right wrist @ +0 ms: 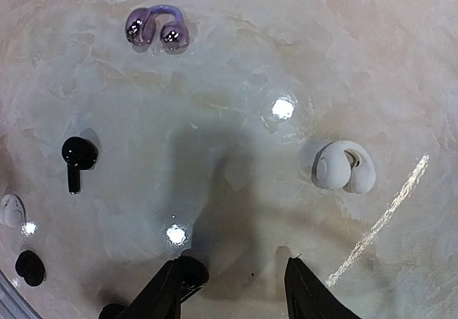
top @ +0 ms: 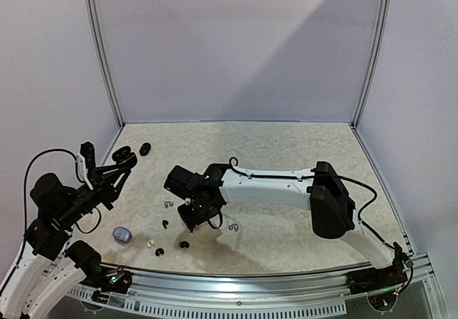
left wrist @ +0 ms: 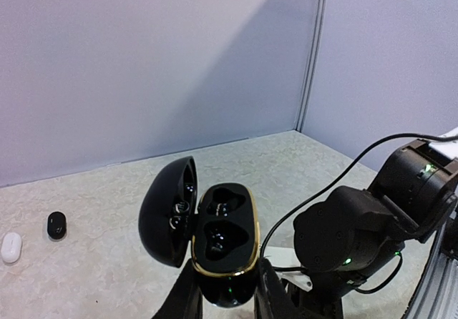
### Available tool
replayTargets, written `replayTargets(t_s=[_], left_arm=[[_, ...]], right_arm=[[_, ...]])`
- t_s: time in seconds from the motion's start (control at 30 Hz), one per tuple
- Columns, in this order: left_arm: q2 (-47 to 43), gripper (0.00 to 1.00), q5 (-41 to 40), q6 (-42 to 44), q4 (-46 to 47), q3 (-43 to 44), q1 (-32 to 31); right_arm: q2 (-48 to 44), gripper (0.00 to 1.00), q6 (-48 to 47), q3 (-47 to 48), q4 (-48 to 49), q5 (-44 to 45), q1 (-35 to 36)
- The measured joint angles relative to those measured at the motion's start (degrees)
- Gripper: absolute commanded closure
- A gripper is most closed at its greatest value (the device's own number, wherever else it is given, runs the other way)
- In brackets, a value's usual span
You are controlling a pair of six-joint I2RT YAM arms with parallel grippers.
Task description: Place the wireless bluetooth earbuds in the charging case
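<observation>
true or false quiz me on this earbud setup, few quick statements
1. The left tool holds the charging case with its lid open. True.
2. The charging case is white. False: it is black with a gold rim.
3. The right tool grips the white hooked earbud. False: that bud lies on the table, clear of the open jaws.
4. A black stemmed earbud lies on the table. True.
</observation>
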Motion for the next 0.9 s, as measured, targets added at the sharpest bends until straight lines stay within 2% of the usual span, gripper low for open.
replayTargets(t_s=[0.37,0.6,0.9], left_arm=[[-1.4,1.0,0.4,0.0,0.6,-0.4,0.0],[-1.8,1.0,0.4,0.0,0.6,-0.7,0.0],[-2.0,1.0,0.4,0.0,0.7,-0.7,0.0]], right_arm=[[2.3,0.6,-0.3,1.8,0.7,-1.6,0.6],[3.1,0.7,-1.5,2.6,0.2,-2.0,1.6],[3.1,0.79,-3.9,3.0,-2.1,-1.7,1.9]])
